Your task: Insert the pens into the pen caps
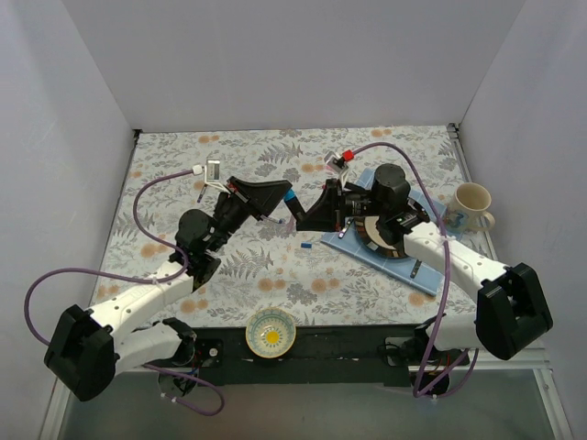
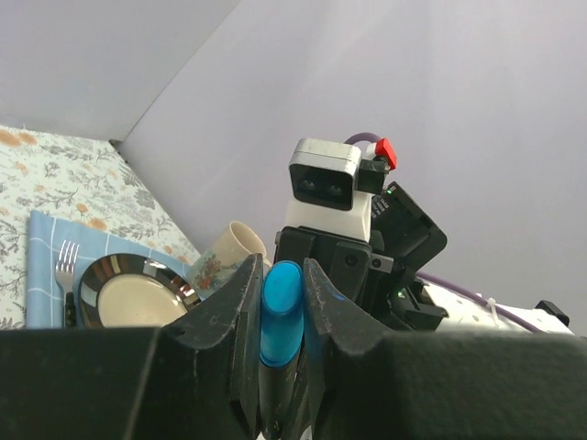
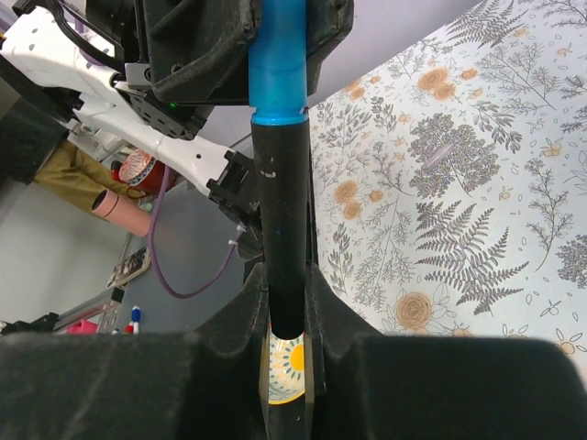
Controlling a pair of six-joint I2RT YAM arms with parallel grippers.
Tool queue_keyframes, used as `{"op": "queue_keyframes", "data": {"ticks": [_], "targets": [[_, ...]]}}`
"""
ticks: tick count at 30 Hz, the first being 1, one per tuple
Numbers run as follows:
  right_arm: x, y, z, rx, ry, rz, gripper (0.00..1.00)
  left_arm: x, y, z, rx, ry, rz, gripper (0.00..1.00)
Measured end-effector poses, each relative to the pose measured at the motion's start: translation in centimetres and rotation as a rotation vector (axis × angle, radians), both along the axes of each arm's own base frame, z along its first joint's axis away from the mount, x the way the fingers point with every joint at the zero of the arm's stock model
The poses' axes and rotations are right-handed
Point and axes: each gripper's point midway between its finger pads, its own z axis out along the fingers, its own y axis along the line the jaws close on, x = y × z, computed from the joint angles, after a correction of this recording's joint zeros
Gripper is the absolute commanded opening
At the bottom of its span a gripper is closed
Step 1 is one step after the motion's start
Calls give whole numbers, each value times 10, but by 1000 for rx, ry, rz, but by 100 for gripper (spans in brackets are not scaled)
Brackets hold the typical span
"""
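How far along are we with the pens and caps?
No finished pen is identifiable. In hand: the right gripper holds the black marker, the left gripper its light-blue cap, which looks seated on the barrel. Left: at least a small blue piece loose on the table.

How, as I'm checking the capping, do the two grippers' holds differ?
The left gripper clamps the light-blue end; the right gripper clamps the black barrel. The left gripper reaches in from the left, the right gripper from the right. Both are shut on one marker.
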Motion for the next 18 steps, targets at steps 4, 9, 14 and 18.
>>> {"op": "queue_keyframes", "data": {"ticks": [4, 9, 14, 18], "targets": [[4, -3, 4, 4, -12, 1, 1, 2, -4, 5, -23, -17, 8, 0], [11, -13, 12, 13, -27, 40, 1, 3, -10, 10, -57, -41, 1, 0], [19, -25, 19, 22, -53, 75, 1, 6, -18, 15, -69, -47, -1, 0], [19, -30, 25, 38, -96, 93, 1, 1, -22, 22, -111, -62, -20, 0]]}}
